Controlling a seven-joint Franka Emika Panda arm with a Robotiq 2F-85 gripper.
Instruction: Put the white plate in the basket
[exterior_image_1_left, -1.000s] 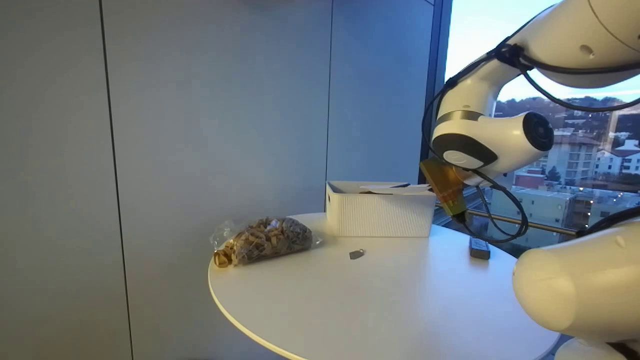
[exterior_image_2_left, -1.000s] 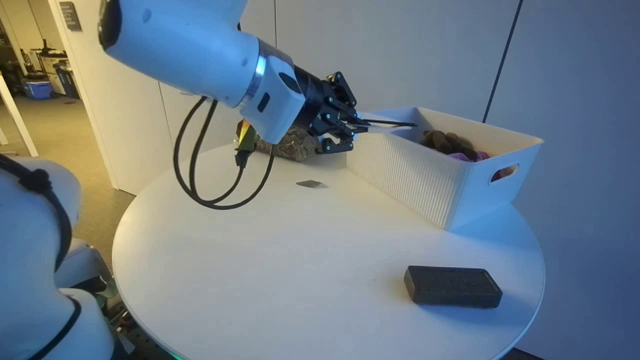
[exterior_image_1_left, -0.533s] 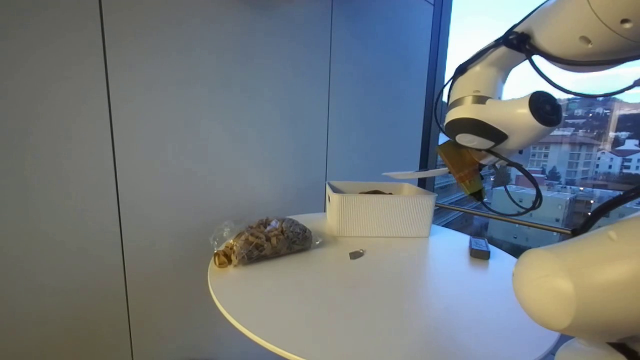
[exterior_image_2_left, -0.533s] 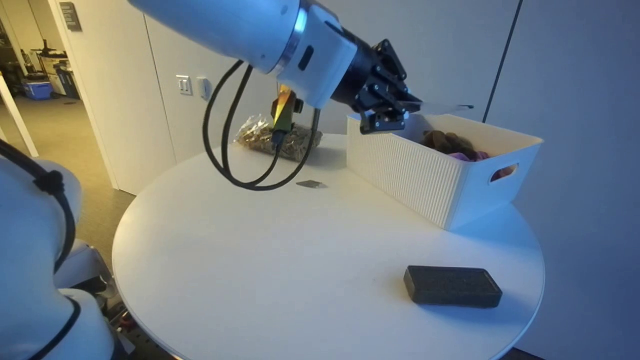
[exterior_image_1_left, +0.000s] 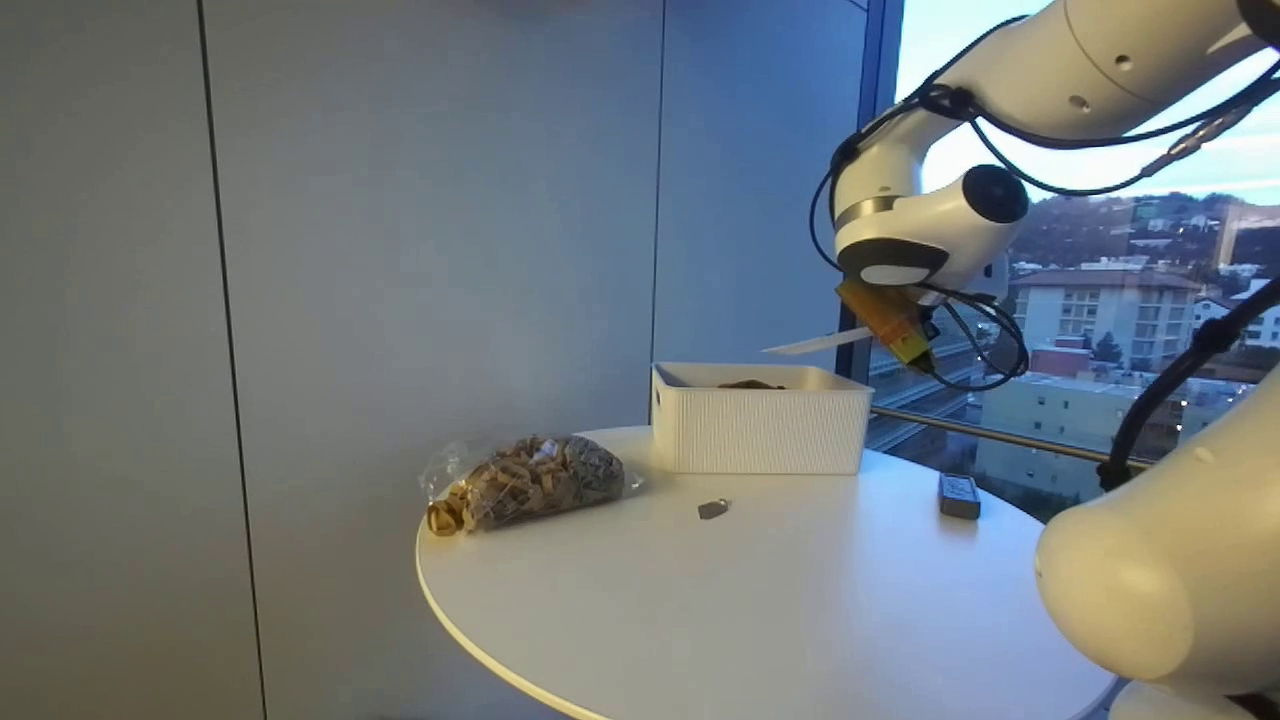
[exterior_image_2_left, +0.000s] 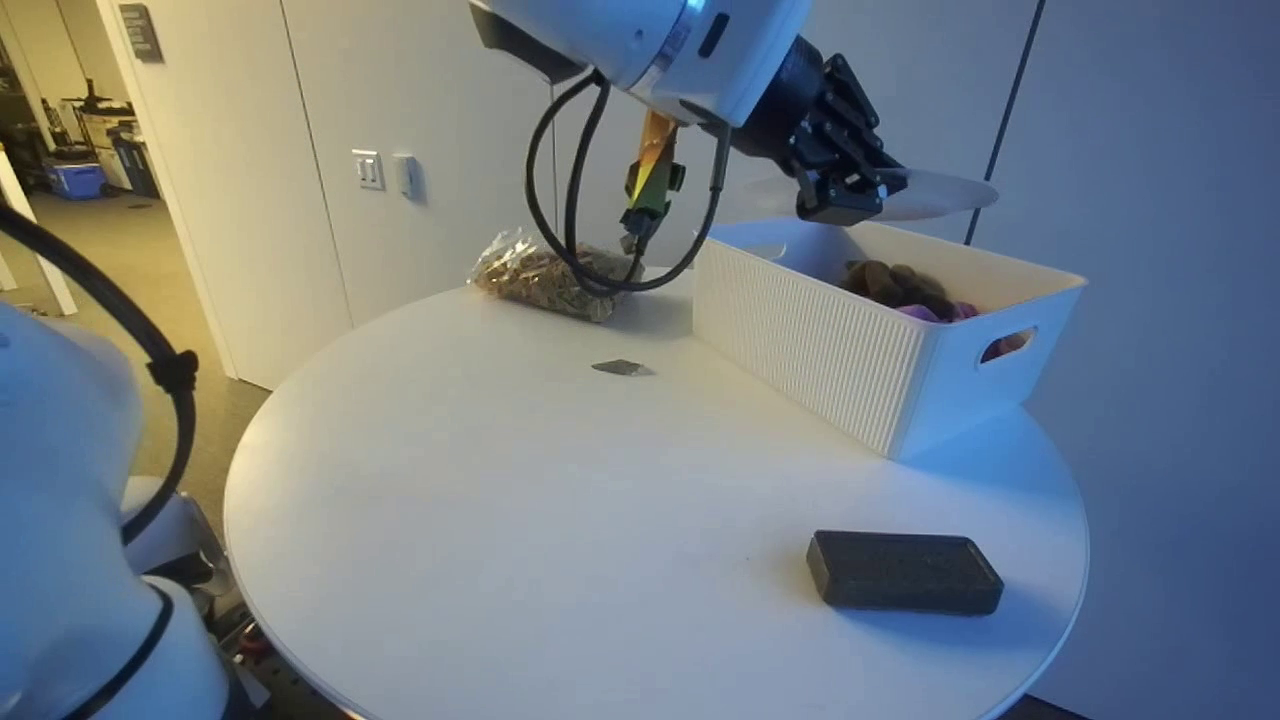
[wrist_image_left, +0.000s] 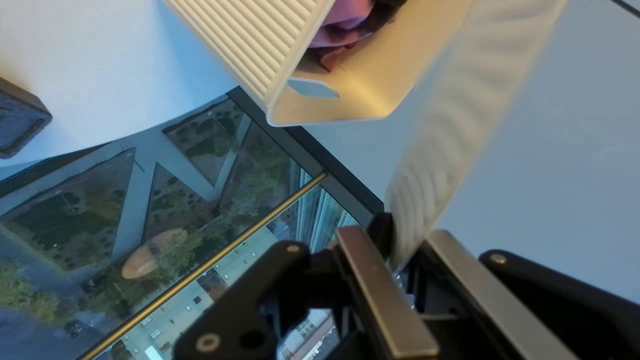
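The white plate is held in the air above the basket, tilted, and apart from its rim in this exterior view. In an exterior view the plate shows as a thin pale disc over the far side of the basket. My gripper is shut on the plate's edge. In the wrist view the plate runs up from between the fingertips, nearly edge-on, with the basket at the top. In an exterior view the fingers are hidden behind the orange wrist camera.
The basket holds brown and purple items. A clear bag of brown shreds lies beside it. A small grey tag and a dark block lie on the round white table. A window and wall stand behind.
My gripper has risen with the plate, from about rim height to above the basket, and moved further over it. The plate has gone from nearly level to tilted. The basket has not moved.
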